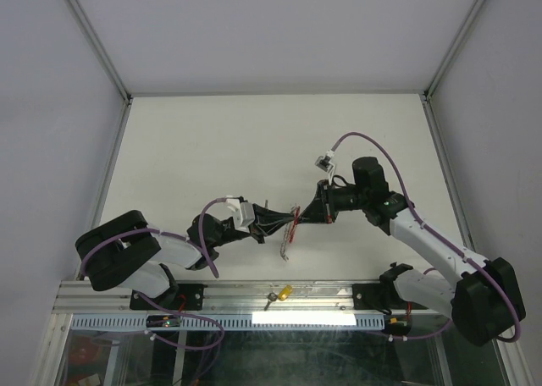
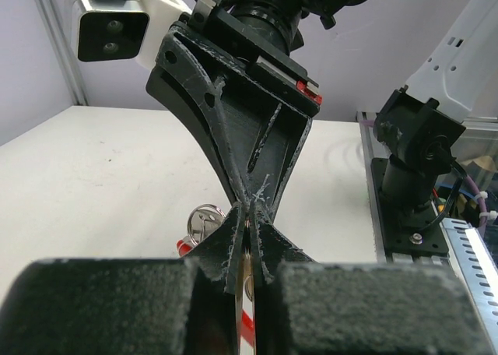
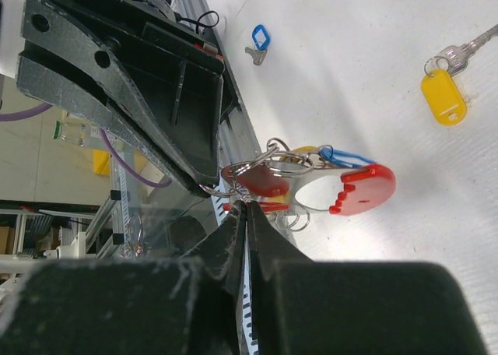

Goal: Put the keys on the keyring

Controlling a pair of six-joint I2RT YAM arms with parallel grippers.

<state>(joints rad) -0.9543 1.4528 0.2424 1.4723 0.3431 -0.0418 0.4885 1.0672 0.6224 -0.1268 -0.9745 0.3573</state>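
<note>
The keyring (image 1: 294, 223) hangs above the table between my two grippers. In the right wrist view its red band (image 3: 362, 188) joins silver rings (image 3: 284, 165) that carry a red tag (image 3: 263, 181), a blue tag (image 3: 342, 157) and a bit of yellow. My left gripper (image 1: 273, 223) is shut on the ring end; a ring (image 2: 205, 218) shows beside its fingertips (image 2: 233, 234). My right gripper (image 1: 310, 212) is shut on the keyring from the other side, tips meeting the left's. A yellow-tagged key (image 3: 443, 95) and a blue-tagged key (image 3: 259, 41) lie loose on the table.
The yellow-tagged key (image 1: 283, 293) lies at the table's near edge by the metal rail (image 1: 127, 297). The arm bases (image 1: 406, 289) stand on that rail. Grey walls close in the white table (image 1: 212, 149) on three sides.
</note>
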